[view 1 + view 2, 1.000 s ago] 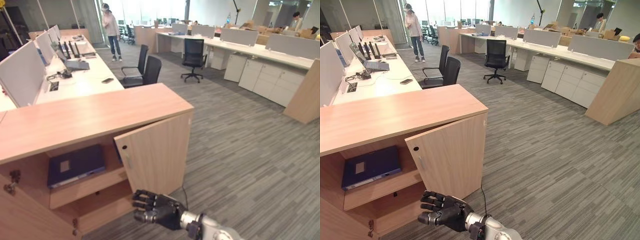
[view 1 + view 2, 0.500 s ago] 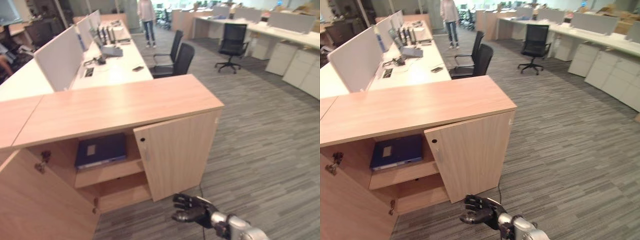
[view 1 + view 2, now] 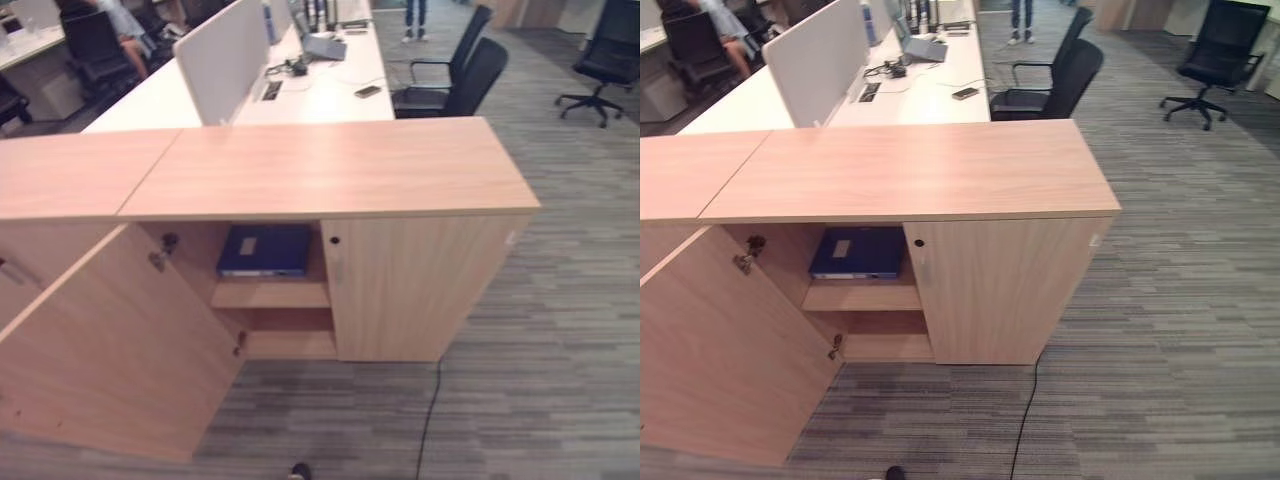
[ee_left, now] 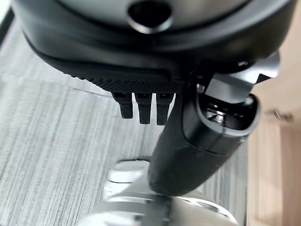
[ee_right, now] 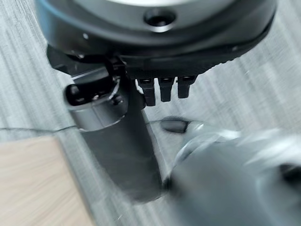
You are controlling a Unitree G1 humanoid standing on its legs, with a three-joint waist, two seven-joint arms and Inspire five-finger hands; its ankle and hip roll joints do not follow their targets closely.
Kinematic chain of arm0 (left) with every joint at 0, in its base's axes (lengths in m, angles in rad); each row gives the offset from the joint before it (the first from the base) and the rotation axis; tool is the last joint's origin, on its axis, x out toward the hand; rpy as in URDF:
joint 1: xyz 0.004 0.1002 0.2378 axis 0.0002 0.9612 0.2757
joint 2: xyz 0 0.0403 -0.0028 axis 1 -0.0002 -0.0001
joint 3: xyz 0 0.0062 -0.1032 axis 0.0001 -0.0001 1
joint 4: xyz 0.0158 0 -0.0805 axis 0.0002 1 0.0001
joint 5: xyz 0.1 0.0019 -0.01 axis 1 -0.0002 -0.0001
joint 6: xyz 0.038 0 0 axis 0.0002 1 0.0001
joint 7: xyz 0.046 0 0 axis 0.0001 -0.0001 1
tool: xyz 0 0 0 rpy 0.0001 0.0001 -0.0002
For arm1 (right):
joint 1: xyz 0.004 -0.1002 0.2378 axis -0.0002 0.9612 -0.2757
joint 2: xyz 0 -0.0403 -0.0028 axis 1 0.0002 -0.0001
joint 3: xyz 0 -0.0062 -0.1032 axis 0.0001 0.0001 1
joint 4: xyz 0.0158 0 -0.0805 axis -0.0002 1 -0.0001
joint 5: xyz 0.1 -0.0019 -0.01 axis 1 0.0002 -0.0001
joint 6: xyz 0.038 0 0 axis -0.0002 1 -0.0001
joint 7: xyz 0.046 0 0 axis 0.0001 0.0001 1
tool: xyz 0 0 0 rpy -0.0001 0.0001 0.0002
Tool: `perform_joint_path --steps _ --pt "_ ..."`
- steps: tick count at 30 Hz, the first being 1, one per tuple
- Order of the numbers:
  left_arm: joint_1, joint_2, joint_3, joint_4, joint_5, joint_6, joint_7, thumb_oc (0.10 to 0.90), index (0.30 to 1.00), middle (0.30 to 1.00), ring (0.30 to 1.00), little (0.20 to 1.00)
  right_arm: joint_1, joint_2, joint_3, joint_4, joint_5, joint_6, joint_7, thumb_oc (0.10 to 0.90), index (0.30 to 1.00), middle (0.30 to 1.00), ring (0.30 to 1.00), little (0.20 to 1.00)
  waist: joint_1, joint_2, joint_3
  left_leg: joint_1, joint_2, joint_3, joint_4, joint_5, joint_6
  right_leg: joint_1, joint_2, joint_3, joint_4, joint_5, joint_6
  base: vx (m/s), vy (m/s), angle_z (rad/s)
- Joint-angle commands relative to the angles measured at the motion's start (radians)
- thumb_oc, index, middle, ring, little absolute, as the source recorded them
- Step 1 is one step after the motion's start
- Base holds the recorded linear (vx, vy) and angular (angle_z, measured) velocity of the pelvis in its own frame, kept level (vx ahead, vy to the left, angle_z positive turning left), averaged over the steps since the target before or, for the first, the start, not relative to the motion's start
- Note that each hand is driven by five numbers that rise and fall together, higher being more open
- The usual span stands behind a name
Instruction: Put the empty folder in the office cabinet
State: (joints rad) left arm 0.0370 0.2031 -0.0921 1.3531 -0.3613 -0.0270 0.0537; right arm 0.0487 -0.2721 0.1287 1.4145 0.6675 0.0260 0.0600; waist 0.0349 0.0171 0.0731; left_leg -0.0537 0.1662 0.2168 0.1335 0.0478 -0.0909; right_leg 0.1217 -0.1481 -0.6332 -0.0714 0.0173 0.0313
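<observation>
Your left hand hangs over carpet, fingers straight, thumb out, grasping nothing. Your right hand same: fingers straight, released. Ahead, office cabinet: left door swung wide, right door shut. Blue folder lies flat on upper shelf inside. Lower shelf beneath bare. White bench behind cabinet, black chair beside it.
</observation>
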Motion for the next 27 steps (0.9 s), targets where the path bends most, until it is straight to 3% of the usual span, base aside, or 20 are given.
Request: perform_joint_path --steps 1,5,10,12,21,27 --pt "-0.041 -0.028 0.026 -0.017 -0.077 -0.028 -0.023 0.800 0.900 0.900 0.900 0.900 -0.091 0.005 -0.068 0.042 -0.022 -0.005 -0.007 0.800 0.900 0.900 0.900 0.900 0.019 0.011 -0.020 0.097 0.071 -0.005 -0.082 -0.014 -0.066 -0.088 0.047 0.045 0.073 -0.144 0.014 -0.01 0.119 1.01" --pt "-0.031 0.008 0.077 -0.101 -0.156 -0.054 -0.003 0.800 0.900 0.900 0.900 0.900 -0.072 -0.021 -0.114 0.034 -0.004 -0.013 -0.012 0.800 0.900 0.900 0.900 0.900 0.018 0.053 -0.035 0.114 0.094 -0.006 -0.158 0.062 -0.104 -0.091 0.024 -0.015 0.080 -0.136 0.019 -0.02 0.160 0.88" --pt "-0.024 0.038 0.108 -0.158 -0.187 -0.061 0.007 0.800 0.900 0.900 0.900 0.900 -0.064 -0.043 -0.151 0.032 -0.005 -0.012 -0.010 0.800 0.900 0.900 0.900 0.900 0.029 0.065 -0.041 0.119 0.072 -0.016 -0.199 0.054 -0.099 -0.069 -0.004 -0.045 0.078 -0.110 0.038 0.00 0.147 0.45" --pt "0.009 0.076 0.158 -0.253 -0.218 -0.066 0.012 0.800 0.900 0.900 0.900 0.900 -0.067 -0.063 -0.190 0.026 0.001 -0.009 -0.010 0.800 0.900 0.900 0.900 0.900 0.044 0.086 -0.055 0.126 0.037 -0.031 -0.213 0.001 -0.077 -0.058 -0.037 -0.061 0.080 -0.082 0.057 -0.01 0.249 0.27" --pt "0.017 0.189 0.262 -0.354 -0.204 -0.078 0.042 0.800 0.900 0.900 0.900 0.900 -0.054 -0.041 -0.206 0.005 0.009 0.001 0.006 0.800 0.900 0.900 0.900 0.900 0.056 0.077 -0.079 0.132 -0.029 -0.040 -0.218 -0.049 -0.041 -0.060 -0.091 -0.053 0.074 -0.024 0.100 -0.01 0.133 0.08" --pt "-0.108 0.396 0.329 -0.383 -0.167 -0.080 0.057 0.800 0.900 0.900 0.900 0.900 -0.033 -0.019 -0.186 -0.006 -0.016 0.009 0.026 0.800 0.900 0.900 0.900 0.900 0.032 0.051 -0.100 0.142 -0.090 -0.026 -0.220 -0.083 -0.010 -0.071 -0.134 -0.022 0.066 0.031 0.144 -0.01 0.100 -0.02"
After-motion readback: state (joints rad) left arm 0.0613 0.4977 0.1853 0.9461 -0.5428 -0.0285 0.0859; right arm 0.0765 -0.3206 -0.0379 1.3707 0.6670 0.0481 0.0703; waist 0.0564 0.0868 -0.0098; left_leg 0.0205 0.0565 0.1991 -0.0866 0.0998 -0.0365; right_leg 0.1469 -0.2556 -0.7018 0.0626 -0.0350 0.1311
